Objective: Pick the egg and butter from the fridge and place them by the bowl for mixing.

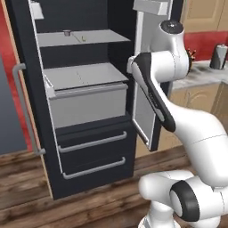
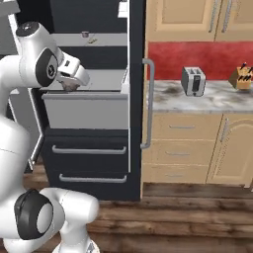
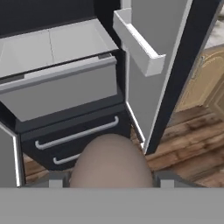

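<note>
My gripper [image 3: 110,180] is shut on the egg [image 3: 109,161], a brownish-tan ball that sits between the two fingertips. From the right base view the gripper [image 2: 69,83] hangs in front of the open fridge [image 2: 89,165] just above the level of the grey crisper box, with the egg [image 2: 67,86] under the hand. The butter [image 1: 83,38], a thin pale-yellow stick, lies on the upper shelf of the fridge [image 1: 91,130], and the butter [image 2: 92,40] lies just right of a small grey cup [image 2: 85,34]. The bowl is out of view.
The fridge's right door [image 1: 147,111] stands open beside my arm, its bin [image 3: 139,43] jutting out. The left door's bar handle [image 1: 22,107] is at the far left. A counter [image 2: 217,103] to the right carries a toaster [image 2: 192,81] and a knife block [image 2: 240,78].
</note>
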### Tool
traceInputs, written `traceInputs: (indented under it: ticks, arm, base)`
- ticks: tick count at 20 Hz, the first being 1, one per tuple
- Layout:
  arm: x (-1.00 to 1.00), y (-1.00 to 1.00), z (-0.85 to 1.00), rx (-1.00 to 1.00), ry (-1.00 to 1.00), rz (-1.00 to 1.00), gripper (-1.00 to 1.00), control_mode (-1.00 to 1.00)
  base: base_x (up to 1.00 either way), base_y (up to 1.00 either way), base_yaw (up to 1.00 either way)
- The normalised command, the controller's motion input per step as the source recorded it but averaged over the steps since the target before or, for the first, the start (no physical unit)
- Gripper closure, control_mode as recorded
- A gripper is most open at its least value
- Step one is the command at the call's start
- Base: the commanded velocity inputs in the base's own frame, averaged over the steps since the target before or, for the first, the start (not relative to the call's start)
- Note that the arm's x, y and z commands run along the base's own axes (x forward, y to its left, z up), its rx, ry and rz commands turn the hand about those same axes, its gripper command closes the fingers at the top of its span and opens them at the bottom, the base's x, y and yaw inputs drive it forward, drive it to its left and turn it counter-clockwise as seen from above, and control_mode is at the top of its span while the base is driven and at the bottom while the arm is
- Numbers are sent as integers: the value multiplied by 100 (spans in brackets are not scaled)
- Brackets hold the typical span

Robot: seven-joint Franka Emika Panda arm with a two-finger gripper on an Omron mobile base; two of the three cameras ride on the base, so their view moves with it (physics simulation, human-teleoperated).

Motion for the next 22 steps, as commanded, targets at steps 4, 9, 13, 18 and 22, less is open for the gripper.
traceInputs:
  ticks: [4,9,13,18,22]
  arm:
    - [0,0,0,0,0,0,100,100]
    - [0,0,0,0,0,0,100,100]
    - [0,0,0,0,0,0,100,100]
    - [0,0,0,0,0,0,100,100]
    - [0,0,0,0,0,0,100,100]
  base:
    - [0,-15,-46]
    - [-2,-21,-48]
    - [0,-20,-48]
    - [-1,-10,-45]
    - [0,-22,-46]
